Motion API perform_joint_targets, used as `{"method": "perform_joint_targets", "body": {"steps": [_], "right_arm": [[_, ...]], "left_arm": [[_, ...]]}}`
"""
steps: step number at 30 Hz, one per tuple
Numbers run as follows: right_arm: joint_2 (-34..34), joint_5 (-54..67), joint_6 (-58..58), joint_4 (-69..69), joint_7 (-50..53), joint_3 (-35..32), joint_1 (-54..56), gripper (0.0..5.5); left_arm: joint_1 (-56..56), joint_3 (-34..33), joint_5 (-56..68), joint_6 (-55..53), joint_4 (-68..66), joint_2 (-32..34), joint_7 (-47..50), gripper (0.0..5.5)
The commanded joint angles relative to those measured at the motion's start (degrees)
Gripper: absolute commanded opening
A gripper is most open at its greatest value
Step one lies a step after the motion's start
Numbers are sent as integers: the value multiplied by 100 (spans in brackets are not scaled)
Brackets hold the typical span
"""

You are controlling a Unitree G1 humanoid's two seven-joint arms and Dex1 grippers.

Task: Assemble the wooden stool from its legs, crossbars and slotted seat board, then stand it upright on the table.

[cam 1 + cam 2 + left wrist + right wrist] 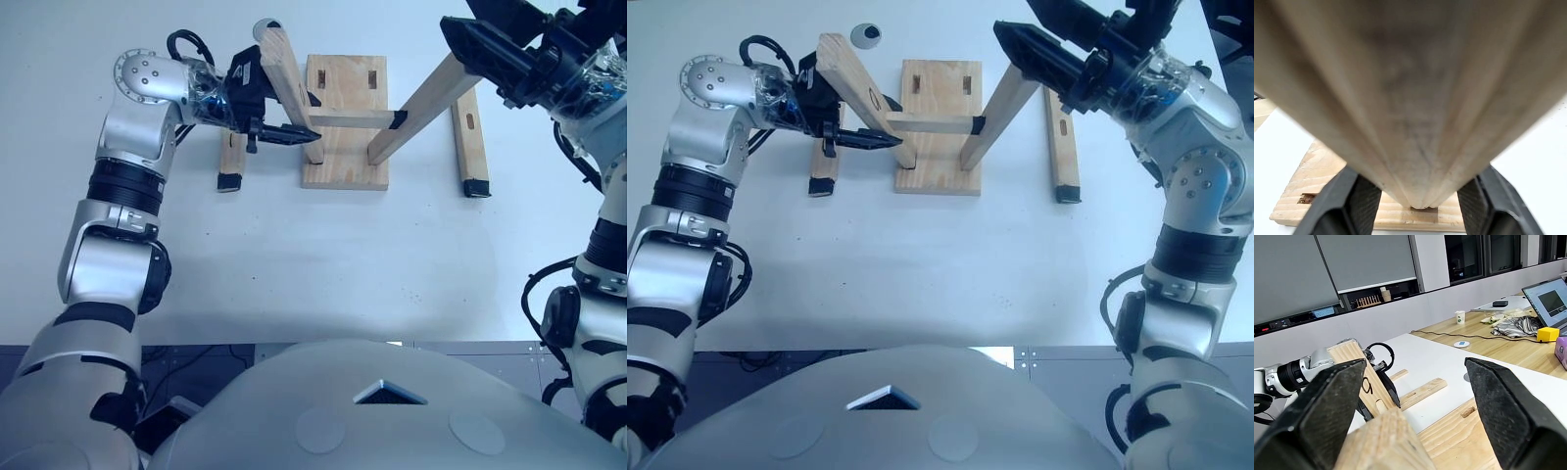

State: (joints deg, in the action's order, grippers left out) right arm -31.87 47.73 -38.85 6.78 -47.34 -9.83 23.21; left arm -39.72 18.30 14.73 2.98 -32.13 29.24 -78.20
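Seating first frame: left leg (284, 69), right leg (421, 108) and crossbar (348, 118) stand on seat board (345, 78). Holding: left gripper (302, 125) clamps left leg; right gripper (1415, 377) gapes wide astride right leg. Next, likely: press both into slots.

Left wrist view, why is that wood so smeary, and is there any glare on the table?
Left wrist view: the held leg lies close against the lens, out of focus; the seat board behind shows its grain. Left eye view: soft light, no glare on the table.
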Motion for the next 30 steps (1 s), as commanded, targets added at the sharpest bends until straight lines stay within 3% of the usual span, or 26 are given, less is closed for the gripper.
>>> {"method": "perform_joint_targets", "body": {"steps": [1,8,11,16,21,24,27,30], "right_arm": [[138,-37,44,110,73,-2,-96,371],[186,31,11,174,151,-29,-70,371],[219,194,52,272,345,-311,-19,371],[417,737,200,926,894,-960,-324,371],[112,1814,-185,2640,323,-1066,-1940,371],[-126,1240,-83,2787,39,-574,-2589,371],[-49,-518,675,2392,188,704,-2782,371],[159,-3014,2172,1218,625,2295,-2582,371]], "left_arm": [[934,1685,-2061,-776,-1342,325,67,201],[1406,2163,-2117,-631,-2098,131,255,201],[1422,1778,-1750,-730,-1730,104,710,201],[1846,711,-374,-2035,1023,418,1431,201],[2563,124,323,-3402,3440,188,2939,201],[2550,-233,546,-4314,4110,-595,4193,201],[2409,-413,498,-4998,4533,-1261,5166,201],[2283,126,422,-5363,4836,-1222,5036,201]]}}
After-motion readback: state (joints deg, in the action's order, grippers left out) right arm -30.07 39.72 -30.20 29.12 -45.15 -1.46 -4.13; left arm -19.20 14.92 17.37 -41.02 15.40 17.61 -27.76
